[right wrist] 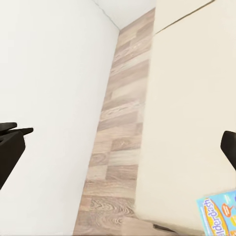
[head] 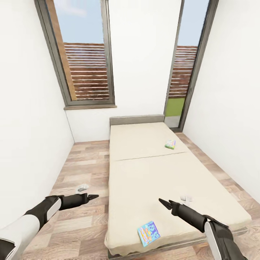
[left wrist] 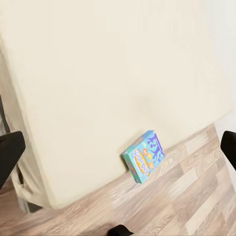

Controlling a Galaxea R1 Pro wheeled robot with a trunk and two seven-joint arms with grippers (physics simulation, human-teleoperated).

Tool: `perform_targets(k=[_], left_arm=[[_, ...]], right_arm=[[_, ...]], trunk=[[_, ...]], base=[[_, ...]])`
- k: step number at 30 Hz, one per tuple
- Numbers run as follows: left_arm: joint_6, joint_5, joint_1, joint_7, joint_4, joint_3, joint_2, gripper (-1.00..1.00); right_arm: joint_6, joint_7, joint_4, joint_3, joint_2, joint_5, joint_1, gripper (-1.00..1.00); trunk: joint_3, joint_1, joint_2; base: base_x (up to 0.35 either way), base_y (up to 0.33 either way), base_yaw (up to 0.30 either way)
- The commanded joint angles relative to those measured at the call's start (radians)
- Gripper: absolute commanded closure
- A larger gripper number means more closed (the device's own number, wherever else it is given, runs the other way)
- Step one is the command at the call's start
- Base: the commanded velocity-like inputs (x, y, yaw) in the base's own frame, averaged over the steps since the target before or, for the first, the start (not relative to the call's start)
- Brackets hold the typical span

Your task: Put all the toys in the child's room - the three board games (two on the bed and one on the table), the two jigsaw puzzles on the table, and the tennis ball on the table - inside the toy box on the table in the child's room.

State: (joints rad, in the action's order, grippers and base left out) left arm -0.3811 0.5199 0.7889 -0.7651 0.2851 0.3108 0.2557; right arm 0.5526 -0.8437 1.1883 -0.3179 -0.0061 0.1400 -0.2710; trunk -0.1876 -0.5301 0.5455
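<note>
A mostly blue board game (head: 148, 233) lies flat on the beige bed (head: 151, 173), close to its near edge. It also appears in the left wrist view (left wrist: 143, 156) and in the right wrist view (right wrist: 220, 215). A second board game (head: 170, 144), green-edged, lies farther up the mattress near the right side. My left gripper (head: 92, 196) is open over the floor left of the bed. My right gripper (head: 163, 202) is open above the mattress, just beyond the blue game. Both hold nothing. The table, toy box, jigsaw puzzles and tennis ball are out of view.
White walls close in on both sides of the bed, with narrow strips of wood-plank floor (head: 79, 169) between. Two tall dark-framed windows (head: 85, 54) stand behind the grey headboard (head: 137, 119). The two small pale shapes near my grippers are parts of my own arms.
</note>
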Motion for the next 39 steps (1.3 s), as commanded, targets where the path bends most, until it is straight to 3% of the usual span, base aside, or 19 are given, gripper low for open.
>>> perform_targets(k=[1,26,39], left_arm=[[-0.008,0.009,0.001,0.0,0.0,0.005,0.0,-1.0],[-0.008,0.009,0.001,0.0,0.0,0.004,0.0,-1.0],[-0.008,0.009,0.001,0.0,0.0,0.004,0.0,-1.0]], right_arm=[[0.007,-0.001,0.001,-0.001,0.0,0.006,-0.001,-1.0],[0.007,-0.003,0.001,-0.001,0.0,0.006,-0.001,-1.0],[0.007,-0.007,0.001,-0.001,-0.001,0.007,-0.001,-1.0]], trunk=[[-0.001,0.0,0.002],[0.012,0.0,0.002],[0.015,0.0,0.002]], base=[[0.0,0.0,0.27],[-0.016,0.0,0.266],[-0.007,0.0,0.051]])
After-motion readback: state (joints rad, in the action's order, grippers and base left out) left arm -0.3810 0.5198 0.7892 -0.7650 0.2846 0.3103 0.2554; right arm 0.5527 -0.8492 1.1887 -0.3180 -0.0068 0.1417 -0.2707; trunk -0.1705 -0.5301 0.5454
